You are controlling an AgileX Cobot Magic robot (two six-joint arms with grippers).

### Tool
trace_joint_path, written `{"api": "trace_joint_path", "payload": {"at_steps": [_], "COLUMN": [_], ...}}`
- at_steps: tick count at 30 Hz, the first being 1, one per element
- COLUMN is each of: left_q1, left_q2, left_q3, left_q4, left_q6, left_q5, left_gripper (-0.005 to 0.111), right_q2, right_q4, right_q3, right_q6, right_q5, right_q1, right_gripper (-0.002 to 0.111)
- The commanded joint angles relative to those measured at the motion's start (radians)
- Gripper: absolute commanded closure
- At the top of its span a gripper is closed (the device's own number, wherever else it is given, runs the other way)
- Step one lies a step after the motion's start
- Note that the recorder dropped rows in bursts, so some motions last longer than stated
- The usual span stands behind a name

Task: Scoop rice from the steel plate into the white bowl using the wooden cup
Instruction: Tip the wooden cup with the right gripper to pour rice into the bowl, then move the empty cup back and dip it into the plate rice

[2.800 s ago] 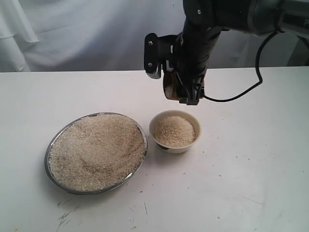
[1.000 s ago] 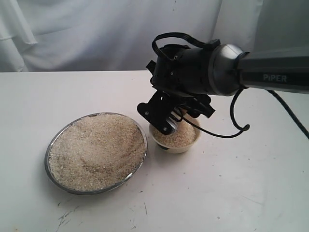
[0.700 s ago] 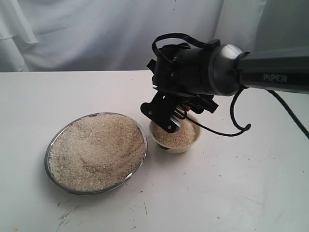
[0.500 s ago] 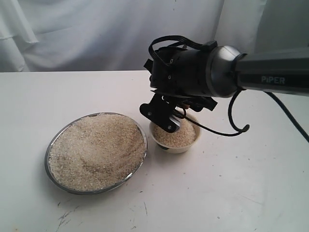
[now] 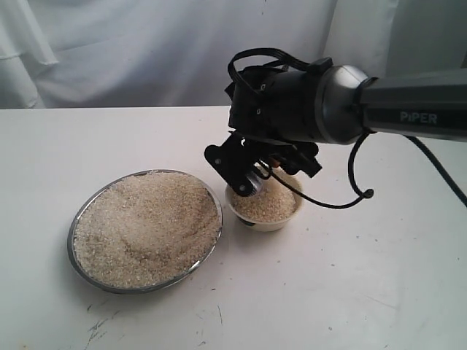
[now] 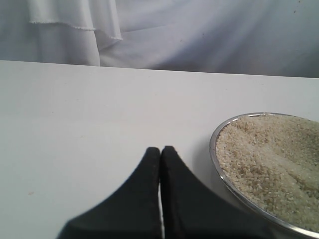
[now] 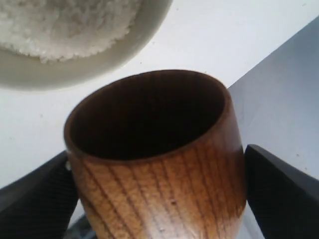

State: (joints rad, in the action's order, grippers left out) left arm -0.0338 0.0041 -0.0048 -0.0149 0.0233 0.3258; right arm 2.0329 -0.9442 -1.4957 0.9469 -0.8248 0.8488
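Observation:
The steel plate lies on the left of the table, heaped with rice. Just right of it stands the white bowl, holding a mound of rice. My right arm leans low over the bowl and hides the wooden cup in the exterior view. In the right wrist view my right gripper is shut on the wooden cup. The cup's dark inside looks empty, and its mouth points toward the bowl's rim. My left gripper is shut and empty, held high to the left of the plate.
A black cable loops from the right arm down toward the table right of the bowl. White curtains hang behind the table's back edge. Small dark marks dot the white tabletop near the front.
The right arm came down from above the bowl and tipped the cup over it. The bowl's rice mound has grown. In the last half second the wrist shifted slightly left and down.

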Motion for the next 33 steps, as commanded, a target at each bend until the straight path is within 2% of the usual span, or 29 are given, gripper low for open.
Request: {"api": "trace_joint_path", "payload": {"at_steps": [1, 10, 16, 25, 33], "left_q1": [-0.002, -0.002, -0.002, -0.002, -0.002], "left_q2": [-0.004, -0.004, -0.004, -0.004, -0.004], "left_q3": [0.005, 0.005, 0.005, 0.005, 0.005], "left_q4": [-0.002, -0.002, -0.002, -0.002, -0.002], "left_q6": [0.000, 0.000, 0.000, 0.000, 0.000], "left_q5": [-0.007, -0.007, -0.007, -0.007, -0.007], "left_gripper": [0.107, 0.107, 0.107, 0.107, 0.107], "right_q2": [-0.035, -0.039, -0.030, 0.103, 0.214], "right_q4": [0.085, 0.322, 0.321, 0.319, 0.132], "right_q3": [0.001, 0.001, -0.004, -0.142, -0.200], "right_q6": [-0.182, -0.203, 0.005, 0.075, 0.142], "right_q5": [0.080, 0.183, 0.281, 0.297, 0.309], "right_q1": [0.006, -0.005, 0.006, 0.065, 0.117], "right_gripper": [0.108, 0.108, 0.108, 0.108, 0.108]}}
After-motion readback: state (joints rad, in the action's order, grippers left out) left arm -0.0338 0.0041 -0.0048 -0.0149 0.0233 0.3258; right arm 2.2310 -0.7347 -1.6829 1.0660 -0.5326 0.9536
